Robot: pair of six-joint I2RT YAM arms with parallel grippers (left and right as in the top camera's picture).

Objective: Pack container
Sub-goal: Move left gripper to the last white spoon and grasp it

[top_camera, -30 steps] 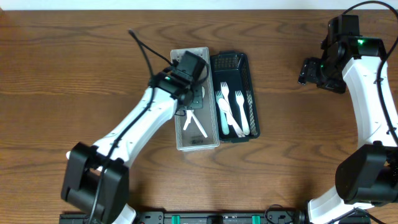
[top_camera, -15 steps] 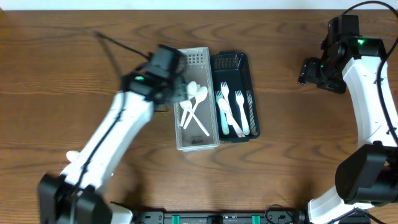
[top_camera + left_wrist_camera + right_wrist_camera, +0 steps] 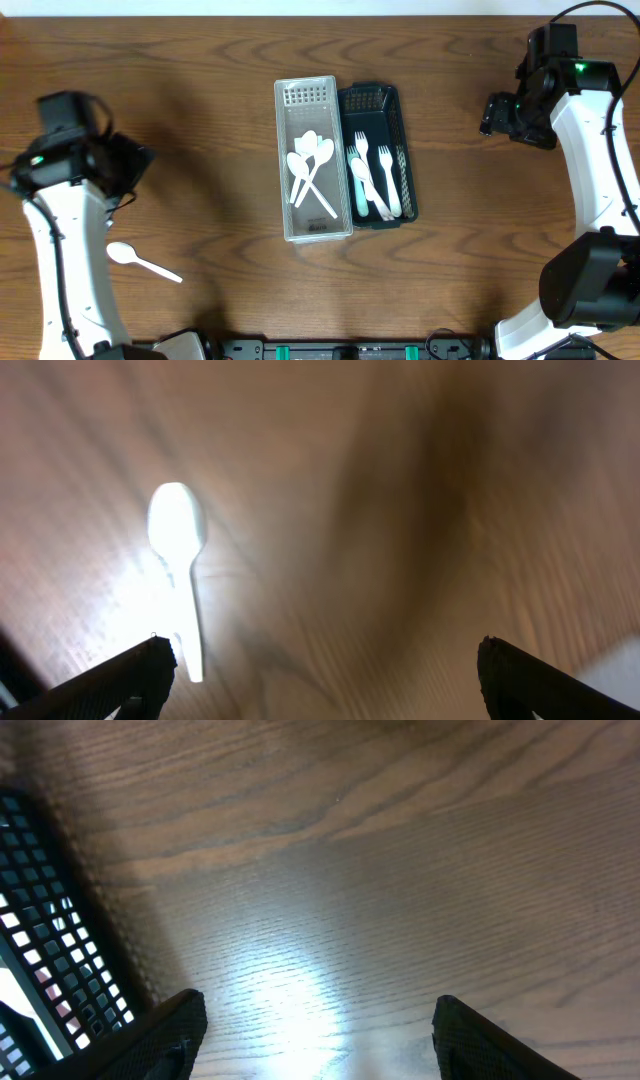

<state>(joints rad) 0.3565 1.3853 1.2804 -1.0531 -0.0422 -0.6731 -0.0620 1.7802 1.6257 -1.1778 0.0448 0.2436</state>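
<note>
Left gripper [image 3: 128, 168], now wide open & empty, is leaving clear plastic tray [image 3: 283, 150] for white plastic spoon [image 3: 143, 261], lower left; right gripper [image 3: 495, 113] open, idle.

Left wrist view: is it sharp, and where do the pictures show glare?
Left wrist view: motion-blurred, the white plastic spoon washed out by glare. Right wrist view: sharp wood grain, a bright glare patch on the table. Overhead view: evenly lit, sharp, only the left arm slightly smeared.

The left arm [image 3: 60, 215] has swung away from the clear tray [image 3: 279, 150], far to the left, fingers [image 3: 135, 672] now spread wide.
</note>
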